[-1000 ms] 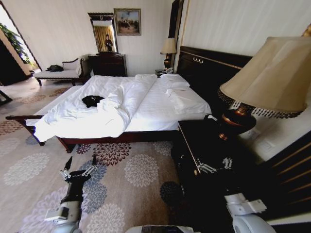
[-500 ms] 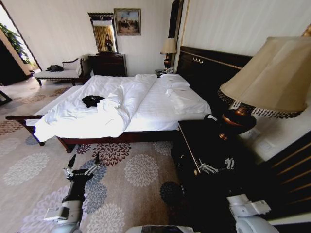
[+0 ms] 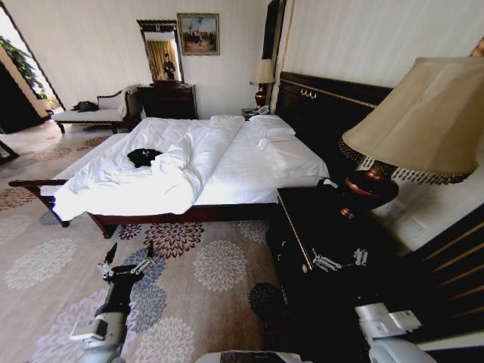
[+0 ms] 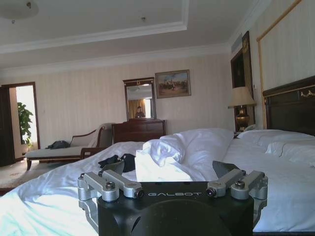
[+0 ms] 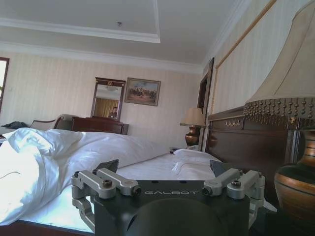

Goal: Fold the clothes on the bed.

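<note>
T-shirt (image 3: 144, 156): crumpled on bed (image 3: 249, 178), upper left of frame, untouched.
Left gripper (image 3: 128, 257): lower left, over carpet (image 3: 212, 265); we see jaws apart.
Right gripper (image 3: 340, 260): lower right, by nightstand (image 3: 302, 219); jaws apart.

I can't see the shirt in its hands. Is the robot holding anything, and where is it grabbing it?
Nothing is held. The left gripper and right gripper are both open and empty, away from the bed. The black T-shirt lies untouched on the duvet.

The left gripper (image 3: 128, 257) reaches forward and low, its fingers spread wide apart. The right gripper (image 3: 339, 259) is level beside it, apparently just as wide, though dim.
</note>
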`<state>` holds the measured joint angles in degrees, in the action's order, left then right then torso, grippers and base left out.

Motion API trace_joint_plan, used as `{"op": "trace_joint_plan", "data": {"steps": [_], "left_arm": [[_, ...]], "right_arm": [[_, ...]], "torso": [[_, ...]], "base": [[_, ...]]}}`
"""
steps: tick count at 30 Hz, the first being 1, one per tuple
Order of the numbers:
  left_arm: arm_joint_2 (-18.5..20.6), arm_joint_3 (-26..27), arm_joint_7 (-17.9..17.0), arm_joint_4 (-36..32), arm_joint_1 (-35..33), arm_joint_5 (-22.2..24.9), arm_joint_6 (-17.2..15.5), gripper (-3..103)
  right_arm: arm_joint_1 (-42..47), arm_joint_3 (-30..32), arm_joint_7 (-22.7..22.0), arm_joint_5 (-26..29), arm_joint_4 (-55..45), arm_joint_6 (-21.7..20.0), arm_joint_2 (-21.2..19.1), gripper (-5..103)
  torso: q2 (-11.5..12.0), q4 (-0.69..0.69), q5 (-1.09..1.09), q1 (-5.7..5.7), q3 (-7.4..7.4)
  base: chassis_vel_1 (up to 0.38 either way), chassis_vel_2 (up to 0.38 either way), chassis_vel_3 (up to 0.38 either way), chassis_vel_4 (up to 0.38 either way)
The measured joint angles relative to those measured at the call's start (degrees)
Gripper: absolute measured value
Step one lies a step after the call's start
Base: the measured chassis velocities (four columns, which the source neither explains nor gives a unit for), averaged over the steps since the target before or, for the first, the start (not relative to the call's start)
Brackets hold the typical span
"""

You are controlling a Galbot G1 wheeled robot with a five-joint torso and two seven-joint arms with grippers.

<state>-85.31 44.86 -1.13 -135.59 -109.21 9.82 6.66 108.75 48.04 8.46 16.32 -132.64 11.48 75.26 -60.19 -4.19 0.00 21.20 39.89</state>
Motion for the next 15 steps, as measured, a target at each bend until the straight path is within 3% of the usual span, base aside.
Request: {"op": "trace_joint_plan", "data": {"steps": [15], "left_arm": [[0.0,0.0,-0.1,0.4,0.3,0.2,0.4,100]], "right_arm": [[-0.9,-1.0,0.3,-0.7,1.3,0.5,0.6,100]], "torso": [[0.0,0.00,0.00,0.00,0.00]], "base": [[0.000,0.000,0.000,0.000]]}}
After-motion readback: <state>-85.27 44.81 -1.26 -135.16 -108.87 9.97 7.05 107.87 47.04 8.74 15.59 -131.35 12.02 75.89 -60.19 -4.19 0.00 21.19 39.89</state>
